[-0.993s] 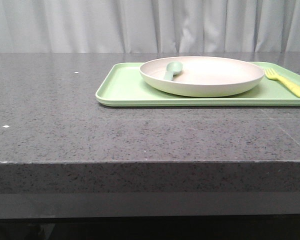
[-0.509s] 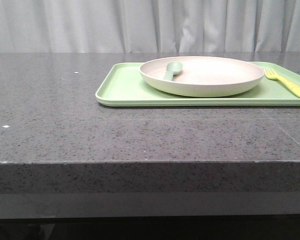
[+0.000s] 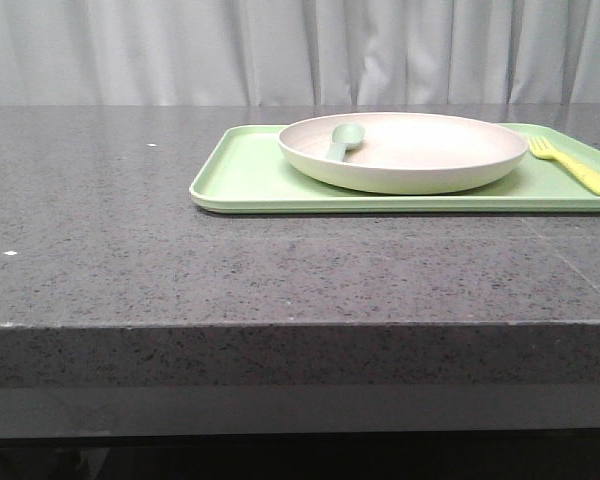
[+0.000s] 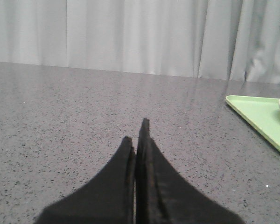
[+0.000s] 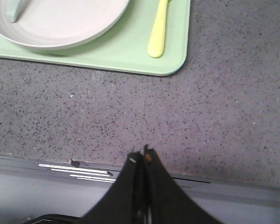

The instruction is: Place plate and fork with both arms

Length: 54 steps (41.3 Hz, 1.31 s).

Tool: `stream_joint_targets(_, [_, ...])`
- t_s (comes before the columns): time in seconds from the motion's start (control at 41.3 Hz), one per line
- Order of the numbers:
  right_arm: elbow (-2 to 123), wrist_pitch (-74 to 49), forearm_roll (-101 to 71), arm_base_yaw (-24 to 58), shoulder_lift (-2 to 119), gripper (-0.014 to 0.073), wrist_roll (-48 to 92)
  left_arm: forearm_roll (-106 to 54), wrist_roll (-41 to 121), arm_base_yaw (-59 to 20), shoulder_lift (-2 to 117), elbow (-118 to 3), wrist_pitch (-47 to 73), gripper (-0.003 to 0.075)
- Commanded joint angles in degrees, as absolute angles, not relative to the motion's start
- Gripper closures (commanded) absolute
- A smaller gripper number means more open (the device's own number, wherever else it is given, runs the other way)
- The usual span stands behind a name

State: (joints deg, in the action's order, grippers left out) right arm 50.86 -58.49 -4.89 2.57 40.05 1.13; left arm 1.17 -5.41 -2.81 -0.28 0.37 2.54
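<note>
The cream-beige plate [image 3: 405, 152] sits on a light-green tray [image 3: 250, 180] at the back right of the table. A muted green spoon [image 3: 342, 140] lies in the plate. The yellow fork [image 3: 572, 165] lies on the tray right of the plate. In the right wrist view the plate [image 5: 60, 23], the fork [image 5: 157, 32] and the tray [image 5: 130, 58] lie ahead of my right gripper [image 5: 141, 156], which is shut, empty and over the table's front edge. My left gripper [image 4: 136, 133] is shut and empty over bare table, with the tray corner [image 4: 259, 114] far off to its side.
The dark speckled stone table [image 3: 180, 260] has a thick front edge [image 3: 280, 350]. A grey curtain [image 3: 280, 50] hangs behind. Neither arm shows in the front view.
</note>
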Motion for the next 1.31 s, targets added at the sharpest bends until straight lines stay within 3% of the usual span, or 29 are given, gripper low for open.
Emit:
stream_joint_targets(0.0, [52.1, -55.3, -4.7, 2.5, 40.0, 0.0662, 1.5, 1.3, -6.2, -3.0, -1.7, 0.5, -1.3, 0.0738])
stream_joint_targets(1.284, [52.1, -55.3, -4.7, 2.5, 40.0, 0.0662, 1.5, -2.7, -1.0, -3.2, -1.6, 0.5, -2.4, 0.0738])
